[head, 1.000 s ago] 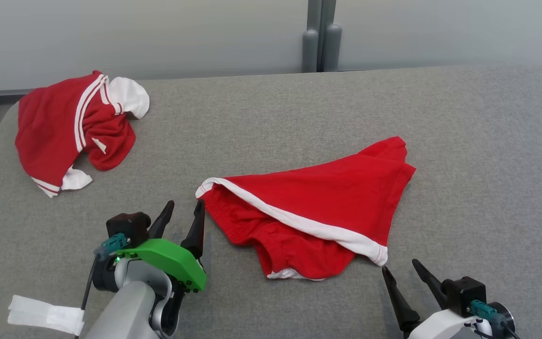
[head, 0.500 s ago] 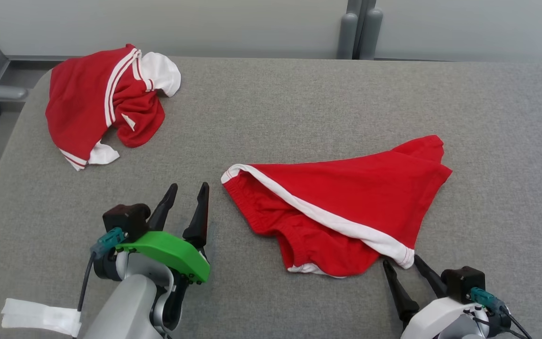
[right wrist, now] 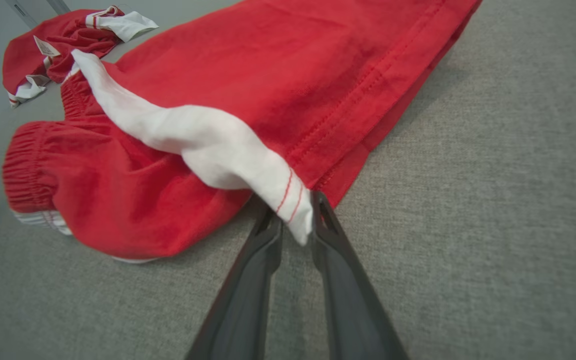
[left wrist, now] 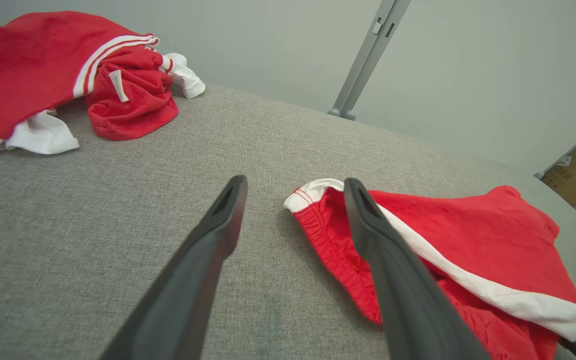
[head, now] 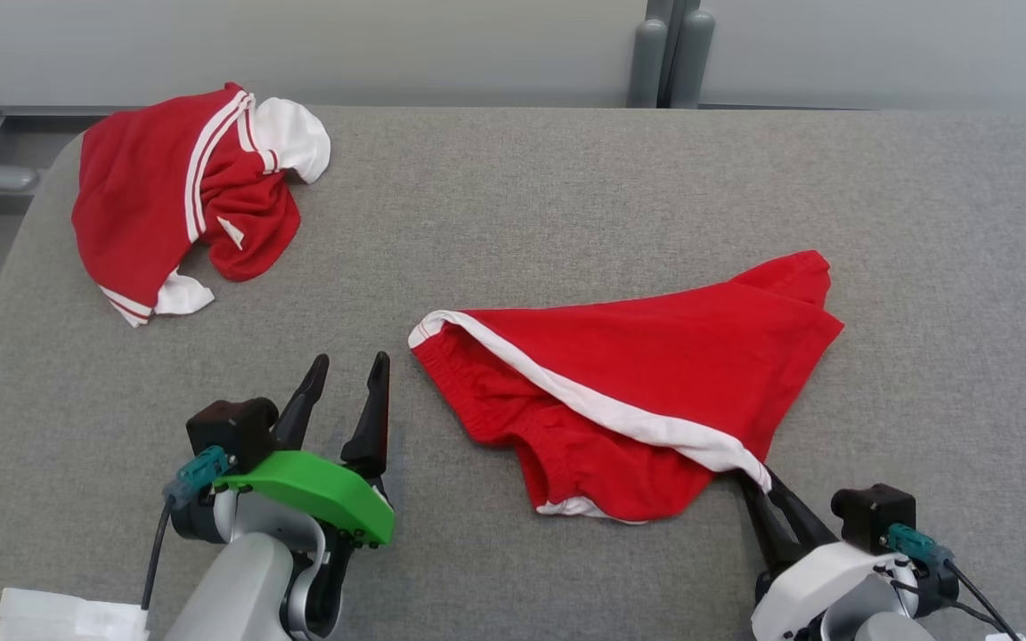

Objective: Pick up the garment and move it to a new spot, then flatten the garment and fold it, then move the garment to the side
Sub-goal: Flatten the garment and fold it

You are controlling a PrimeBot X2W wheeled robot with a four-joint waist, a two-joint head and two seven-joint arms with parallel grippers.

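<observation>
My right gripper (right wrist: 295, 216) pinches the white-trimmed red cotton shorts (head: 655, 374) near the grey worktop (head: 566, 196) front edge; left gripper (head: 350, 360) stands wide.

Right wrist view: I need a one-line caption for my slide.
Right gripper pinches the white-trimmed corner of the red shorts, which lie crumpled on the grey tabletop.

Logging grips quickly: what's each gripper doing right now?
Left gripper: open, empty.
Right gripper: shut on the white hem corner of the red shorts.
</observation>
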